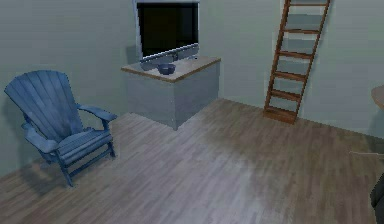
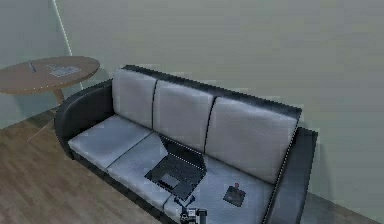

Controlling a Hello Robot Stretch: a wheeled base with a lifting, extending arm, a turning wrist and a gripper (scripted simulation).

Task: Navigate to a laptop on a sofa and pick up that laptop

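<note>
- Laptop (image 2: pixel 178 168) lying on the seat of grey sofa (image 2: pixel 135 95), lower centre of frame.
- Pincer (image 2: pixel 190 214) at bottom edge, just below laptop; impossible to tell its grip or whether anything is held.

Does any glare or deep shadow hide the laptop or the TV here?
Arm side view: the laptop on the sofa is evenly lit, no glare. Forward view: the television screen is plain dark, and a soft sheen lies on the wood floor.
</note>
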